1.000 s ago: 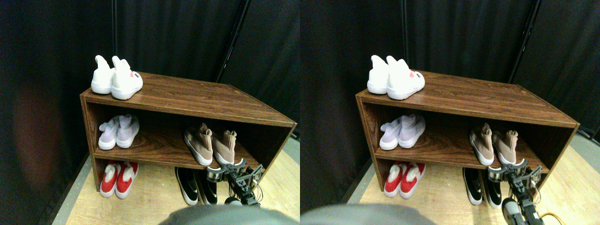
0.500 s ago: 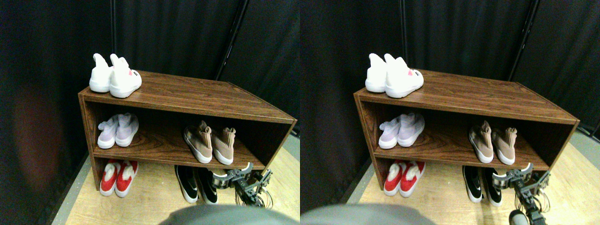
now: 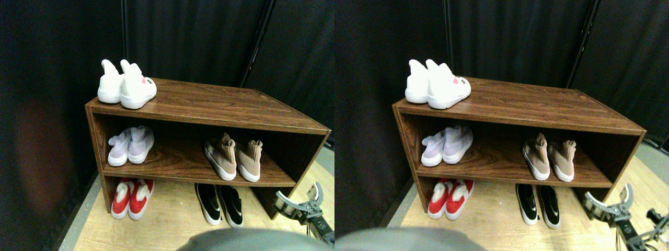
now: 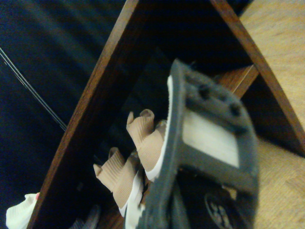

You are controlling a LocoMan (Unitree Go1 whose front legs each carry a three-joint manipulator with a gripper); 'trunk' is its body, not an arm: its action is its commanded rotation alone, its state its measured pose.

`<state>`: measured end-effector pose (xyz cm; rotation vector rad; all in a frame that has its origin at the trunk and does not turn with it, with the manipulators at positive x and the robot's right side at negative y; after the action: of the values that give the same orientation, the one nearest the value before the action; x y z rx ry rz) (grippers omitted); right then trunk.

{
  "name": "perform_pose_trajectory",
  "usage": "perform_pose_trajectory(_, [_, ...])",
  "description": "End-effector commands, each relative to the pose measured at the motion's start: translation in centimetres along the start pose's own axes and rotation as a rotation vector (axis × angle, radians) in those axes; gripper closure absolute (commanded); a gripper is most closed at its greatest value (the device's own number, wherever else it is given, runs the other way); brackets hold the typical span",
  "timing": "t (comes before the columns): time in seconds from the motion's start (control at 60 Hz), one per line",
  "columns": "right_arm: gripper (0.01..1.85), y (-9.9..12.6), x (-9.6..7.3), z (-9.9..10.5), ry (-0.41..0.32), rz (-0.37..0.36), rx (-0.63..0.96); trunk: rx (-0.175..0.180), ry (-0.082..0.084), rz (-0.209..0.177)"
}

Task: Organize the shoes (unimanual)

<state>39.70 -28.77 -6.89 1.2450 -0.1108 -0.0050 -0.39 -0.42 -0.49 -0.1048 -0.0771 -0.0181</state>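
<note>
The tan knit shoes stand side by side on the right of the rack's middle shelf, and they show past the jaw in the wrist view as the tan pair. The black slip-ons sit together on the floor under that shelf. My right gripper hangs low in front of the rack's right front corner, apart from every shoe. It is open, with nothing between its fingers.
The wooden rack carries a white high pair on its top left and a lavender pair on the middle shelf's left. A red pair sits on the floor below. Black curtains close off the back. Light wood floor lies in front.
My gripper has drawn back from the toe of the right tan shoe, going down and right to the rack's front corner. The shoes stay put. The view has shifted slightly.
</note>
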Motion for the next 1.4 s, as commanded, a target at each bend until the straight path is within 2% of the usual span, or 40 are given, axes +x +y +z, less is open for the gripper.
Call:
perform_pose_trajectory(0.017, [1.80, 1.1, 0.0, 1.0, -0.061, 0.072, -0.043, -0.013, 0.014, -0.002])
perform_pose_trajectory(0.1, [1.80, 1.5, 0.1, 1.5, -0.071, 0.116, -0.120, -0.013, 0.014, -0.002])
perform_pose_trajectory(0.133, [1.80, 1.8, 0.2, 1.7, -0.100, 0.114, -0.151, -0.013, 0.016, -0.001])
perform_pose_trajectory(0.183, [1.80, 2.0, 0.4, 2.0, -0.103, 0.111, -0.155, -0.013, 0.016, -0.001])
perform_pose_trajectory(0.317, [1.80, 2.1, 2.4, 2.4, -0.113, 0.106, -0.191, -0.017, 0.017, 0.003])
perform_pose_trajectory(0.367, [1.80, 1.9, 3.6, 2.4, -0.128, 0.105, -0.212, -0.018, 0.015, 0.007])
perform_pose_trajectory(0.417, [1.80, 1.4, 4.9, 2.6, -0.146, 0.079, -0.180, -0.018, 0.014, 0.008])
perform_pose_trajectory(0.467, [1.80, 1.0, 5.8, 2.7, -0.122, 0.069, -0.148, -0.019, 0.015, 0.010])
perform_pose_trajectory(0.567, [1.80, -0.4, 8.4, 3.0, -0.134, -0.007, -0.074, -0.020, 0.020, 0.013])
perform_pose_trajectory(0.65, [1.80, -1.5, 9.5, 2.9, -0.147, -0.029, -0.074, -0.020, 0.026, 0.015])
perform_pose_trajectory(0.783, [1.80, -3.2, 11.3, 2.9, -0.168, -0.065, -0.082, -0.019, 0.026, 0.017])
perform_pose_trajectory(0.817, [1.80, -3.3, 11.3, 2.9, -0.176, -0.071, -0.079, -0.018, 0.025, 0.017])
perform_pose_trajectory(0.833, [1.80, -3.7, 11.6, 2.9, -0.203, -0.099, -0.048, -0.018, 0.025, 0.017])
perform_pose_trajectory(1.033, [1.80, -4.6, 11.7, 2.0, -0.199, -0.127, -0.005, -0.017, 0.024, 0.018])
perform_pose_trajectory(1.1, [1.80, -4.6, 11.8, 1.2, -0.160, -0.125, -0.028, -0.017, 0.024, 0.018])
perform_pose_trajectory(1.117, [1.80, -4.6, 11.8, 0.9, -0.144, -0.119, -0.053, -0.027, 0.020, 0.035])
perform_pose_trajectory(1.167, [1.80, -4.6, 11.8, 0.5, -0.121, -0.118, -0.071, -0.030, 0.020, 0.040])
perform_pose_trajectory(1.25, [1.80, -4.4, 11.8, -0.5, -0.112, -0.152, 0.015, -0.040, 0.020, 0.053])
perform_pose_trajectory(1.4, [1.80, -3.7, 11.5, -2.2, -0.101, -0.149, 0.002, -0.058, 0.022, 0.072])
